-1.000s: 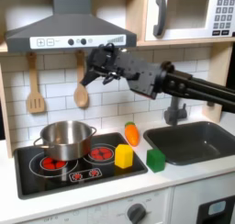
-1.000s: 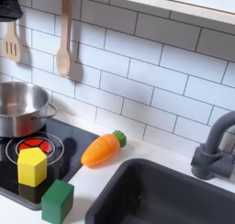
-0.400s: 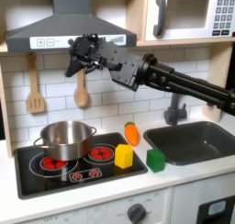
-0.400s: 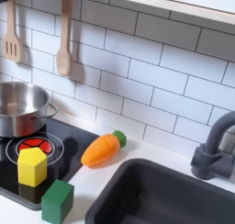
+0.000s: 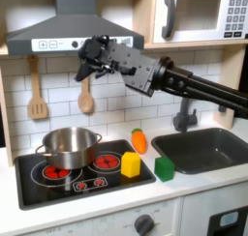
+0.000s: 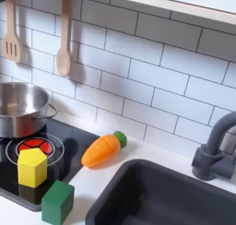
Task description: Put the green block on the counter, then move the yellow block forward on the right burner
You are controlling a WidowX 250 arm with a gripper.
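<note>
While my hand (image 5: 89, 56) hangs high in front of the range hood (image 5: 73, 32), well above everything, nothing on the tabletop (image 5: 194, 187) is being touched. From this angle I can't tell whether the fingers are spread or closed; they look empty, I'd say. The green block (image 5: 165, 167) sits on the white tabletop just off the stovetop's (image 5: 58, 187) edge at the first exterior view's right, so that step looks done and I've lifted clear to re-aim. The yellow block (image 5: 131, 163) rests on the stovetop by the red burner (image 6: 28, 148) nearest the sink (image 5: 208, 148), upright, just beside the green block; it wants a nudge toward the front edge next. Steel pot (image 5: 69, 146) on the other burner, toy carrot (image 6: 102, 149) behind. Compared with a second ago, my hand has swung toward the first exterior view's left and risen; both blocks haven't budged.
</note>
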